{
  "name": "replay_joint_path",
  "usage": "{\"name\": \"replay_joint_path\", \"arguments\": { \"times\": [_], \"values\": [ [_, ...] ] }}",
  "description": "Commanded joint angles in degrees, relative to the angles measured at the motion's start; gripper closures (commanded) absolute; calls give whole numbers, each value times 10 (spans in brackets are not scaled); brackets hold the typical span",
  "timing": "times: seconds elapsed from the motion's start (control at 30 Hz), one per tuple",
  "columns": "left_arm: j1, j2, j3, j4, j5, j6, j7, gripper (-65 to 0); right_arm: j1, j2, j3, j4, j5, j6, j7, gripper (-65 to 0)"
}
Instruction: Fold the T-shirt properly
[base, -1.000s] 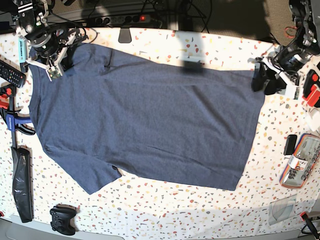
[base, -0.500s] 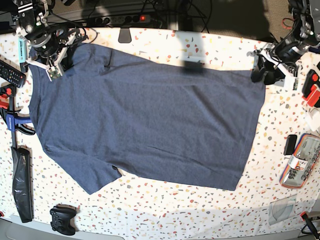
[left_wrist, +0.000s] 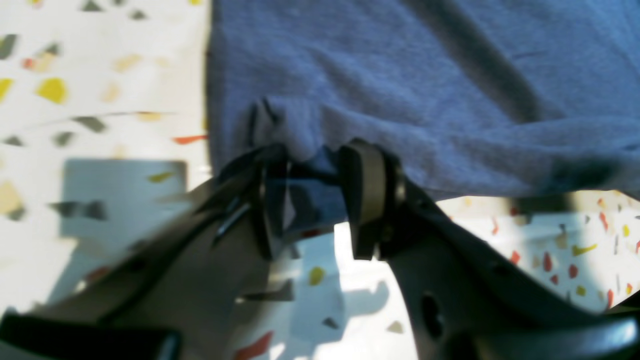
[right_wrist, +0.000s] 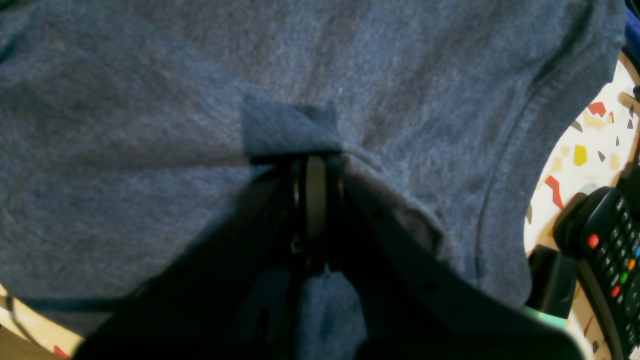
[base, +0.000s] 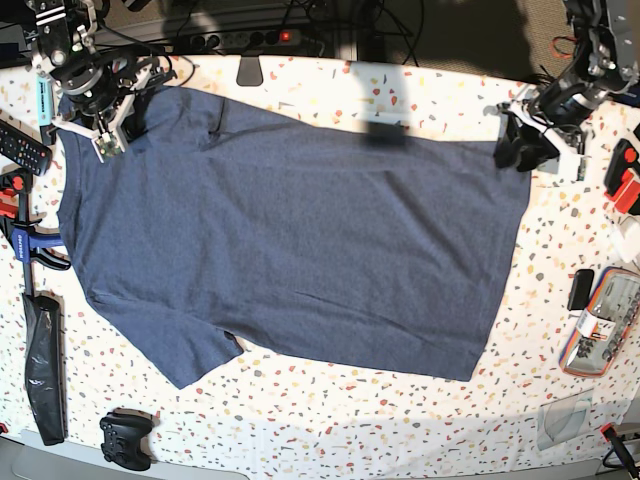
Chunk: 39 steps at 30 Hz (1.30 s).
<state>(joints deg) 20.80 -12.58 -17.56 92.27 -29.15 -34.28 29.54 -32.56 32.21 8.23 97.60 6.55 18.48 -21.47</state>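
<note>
Now right gripper (right_wrist: 310, 165) pinches shirt (base: 300, 240); left gripper (left_wrist: 312, 192) half-closed around hem bunch; cloth soft, limp, best gripped at corners.

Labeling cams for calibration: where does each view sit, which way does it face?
Base: overhead, looking down on the T-shirt spread on the table; both arms show at the far corners.
Left wrist: on the left arm, looking along the left gripper at the shirt's corner between its fingers.
Right wrist: on the right arm, looking along the right gripper, shut on pinched fabric.
Shared: all three views show the shirt and the speckled table.
</note>
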Motion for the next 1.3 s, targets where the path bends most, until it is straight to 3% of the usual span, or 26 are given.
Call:
{"name": "replay_joint_path", "arguments": {
  "times": [0.0,0.3,0.5,0.63,0.7,0.77,0.93,1.1,1.27],
  "values": [
    [-2,-5,-3,10,-1,-2,-14,-184,-3,6,4,4,0,11,-6,0],
    [-3,-5,-3,10,20,-2,-44,-36,-3,7,4,4,0,22,-8,0],
    [-3,-5,-3,10,19,-2,-55,-43,-3,7,4,4,0,22,-9,0],
    [-3,-4,-3,10,14,-2,-47,-166,-3,7,4,4,-2,22,-9,0],
    [-3,-4,-3,10,2,-2,-40,-194,-3,7,4,4,-2,22,-9,0],
    [-3,-4,-3,10,2,-1,-39,-194,-3,7,4,4,-2,22,-9,0],
    [-3,-1,-3,10,2,42,-39,-189,-3,7,4,4,-2,22,-11,0],
    [-4,19,-3,10,2,45,-39,-188,-3,7,4,4,-2,22,-11,0],
    [-9,31,-3,10,6,47,-35,-124,-3,7,4,4,-2,22,-17,0]
  ]
}}
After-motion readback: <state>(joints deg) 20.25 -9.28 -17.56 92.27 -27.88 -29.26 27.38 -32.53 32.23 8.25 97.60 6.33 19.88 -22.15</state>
